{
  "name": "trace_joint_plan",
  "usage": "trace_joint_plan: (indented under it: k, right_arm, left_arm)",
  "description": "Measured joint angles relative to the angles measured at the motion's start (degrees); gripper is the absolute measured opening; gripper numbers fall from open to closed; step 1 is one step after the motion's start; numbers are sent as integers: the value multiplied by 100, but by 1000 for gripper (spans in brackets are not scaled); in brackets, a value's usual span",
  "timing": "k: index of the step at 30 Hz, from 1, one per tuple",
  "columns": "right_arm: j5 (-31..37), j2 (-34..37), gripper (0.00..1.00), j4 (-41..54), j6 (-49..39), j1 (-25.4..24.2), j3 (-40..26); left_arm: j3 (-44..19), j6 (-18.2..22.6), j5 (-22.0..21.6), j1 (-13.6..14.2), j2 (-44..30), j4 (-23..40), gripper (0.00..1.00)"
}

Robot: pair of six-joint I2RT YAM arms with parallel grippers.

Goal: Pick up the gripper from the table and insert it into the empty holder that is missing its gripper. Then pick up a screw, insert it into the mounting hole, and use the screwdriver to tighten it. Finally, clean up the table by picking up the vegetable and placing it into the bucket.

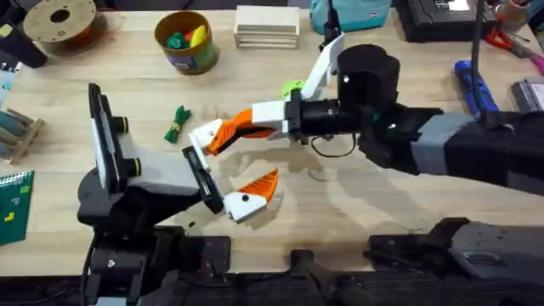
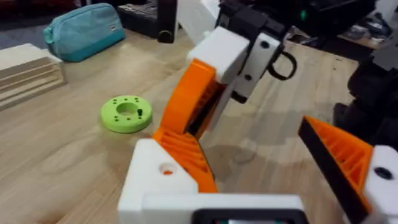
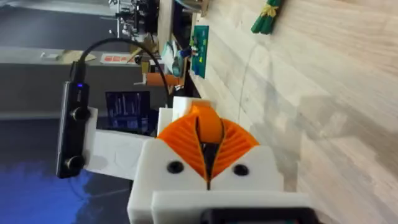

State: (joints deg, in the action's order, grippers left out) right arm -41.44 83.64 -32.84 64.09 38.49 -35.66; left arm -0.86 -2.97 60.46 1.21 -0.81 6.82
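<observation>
My left gripper (image 1: pixel 235 163) stands open over the table's middle. One of its tips is the white holder (image 1: pixel 202 134), and the other carries an orange pad (image 1: pixel 259 185). In the left wrist view the orange ribbed gripper (image 2: pixel 186 154) sits against the holder (image 2: pixel 152 183), and orange shows through the holder's mounting hole. My right gripper (image 1: pixel 228 132) reaches in from the right, shut on that orange gripper (image 3: pixel 206 127). The dark-green vegetable (image 1: pixel 177 124) lies on the table to the left of the holder. The yellow bucket (image 1: pixel 185 53) stands at the back. The blue screwdriver (image 1: pixel 473 85) lies far right.
A lime-green disc (image 2: pixel 126 114) with a small dark piece on it lies behind the grippers. A stack of wooden boards (image 1: pixel 267 25) and a brown spool (image 1: pixel 59 21) sit at the back. A teal pouch (image 2: pixel 84 30) is at the far edge. A wooden rack (image 1: pixel 17 132) stands at the left.
</observation>
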Motion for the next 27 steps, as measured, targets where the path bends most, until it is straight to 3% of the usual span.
trace_joint_plan:
  k: [16, 27]
  right_arm:
    - [-779, 1, 6, -138, 27, -470, 177]
    - [-896, 0, 6, -176, 29, -605, 244]
  left_arm:
    - [0, 78, 402, 123, 1, 44, 986]
    - [0, 95, 432, 123, 2, 49, 986]
